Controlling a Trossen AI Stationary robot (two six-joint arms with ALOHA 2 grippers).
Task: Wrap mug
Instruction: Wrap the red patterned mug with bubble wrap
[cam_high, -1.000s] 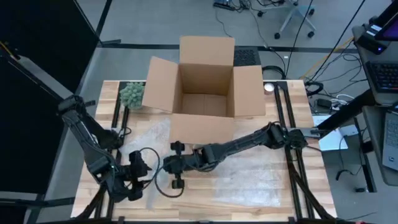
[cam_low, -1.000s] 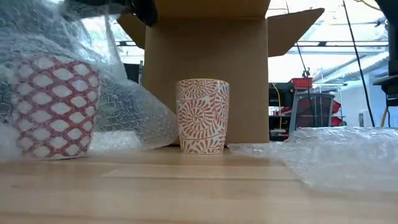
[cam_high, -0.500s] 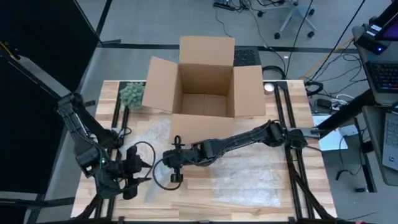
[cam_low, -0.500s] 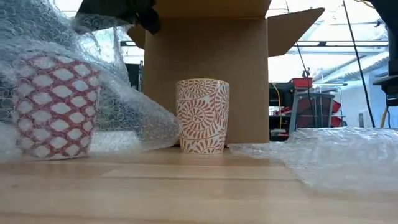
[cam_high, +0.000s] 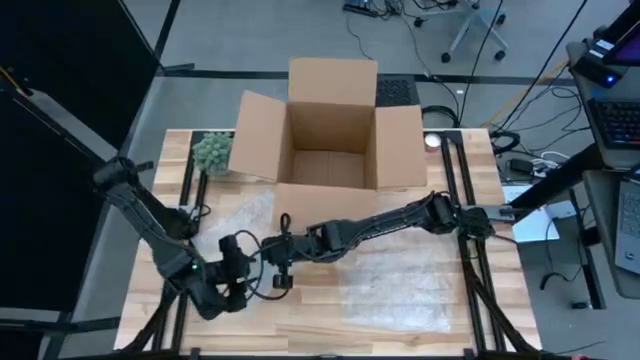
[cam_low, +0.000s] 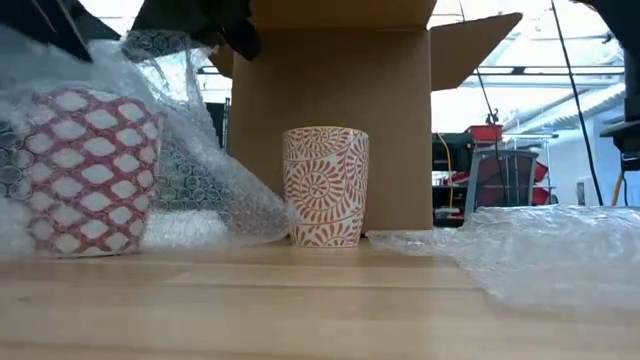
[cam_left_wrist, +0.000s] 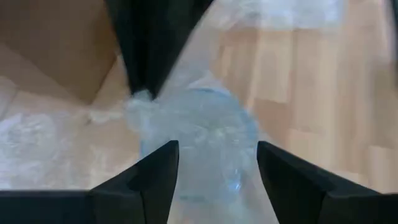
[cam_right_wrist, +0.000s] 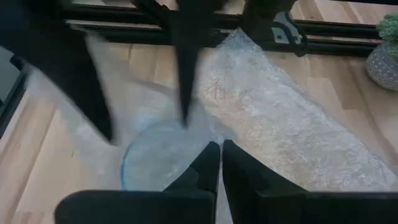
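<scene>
The mug (cam_low: 85, 170) (red lattice pattern) stands under bubble wrap (cam_low: 190, 150) near the table's left front. Right gripper (cam_right_wrist: 216, 163) pinches the wrap closed above it; left gripper (cam_left_wrist: 217, 163) hangs spread over its rim. A second mug (cam_low: 325, 185) stands before the cardboard box (cam_high: 330, 125)

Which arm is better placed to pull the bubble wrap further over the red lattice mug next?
The right gripper, probably. Its fingers look closed on the bubble wrap right above the mug. The left gripper is open around the covered mug rim, steadying rather than pulling.
</scene>
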